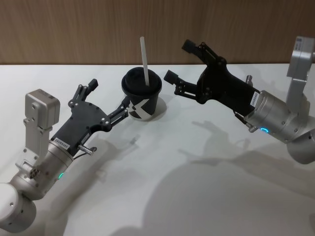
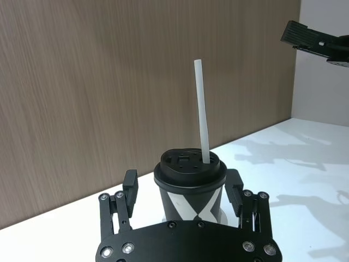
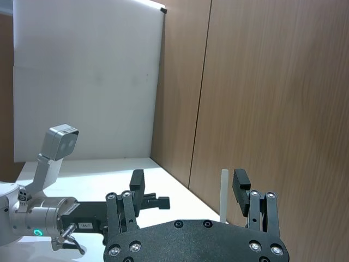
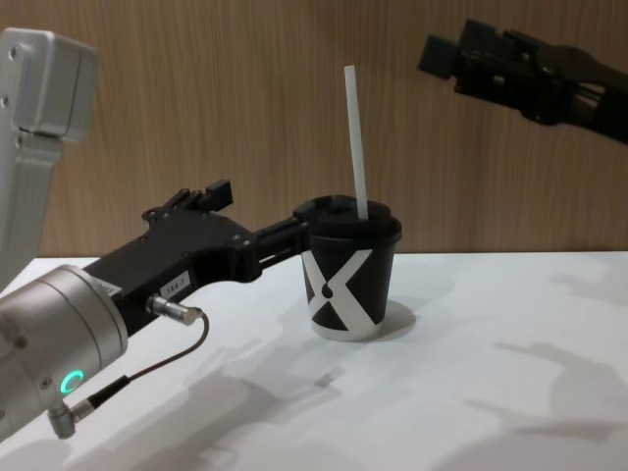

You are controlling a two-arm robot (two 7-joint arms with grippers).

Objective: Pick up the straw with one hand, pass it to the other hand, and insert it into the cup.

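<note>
**A:** Where is the straw (image 1: 145,61)?

**B:** Standing in the cup (image 1: 141,96), through the lid's hole, leaning a little. The cup sits on the white surface (image 1: 197,162), in front of the wood wall.

**A:** And the two arms?

**B:** The left gripper (image 2: 182,194) has its jaws spread, both to the left of the cup's body, close to the wall; I can't tell whether they touch it. The right gripper (image 1: 178,61) is above and to the right of the cup, jaws spread and holding nothing, clear of the straw.

**A:** So what's left to do?

**B:** I judge the insertion done (the straw stands with no jaw on it). What remains is parting cleanly. The right gripper should draw off up and away from the cup, not sweeping across the straw's top. The left should pull straight back from the cup without swinging sideways, since a knock on that light paper body could tip it.
</note>
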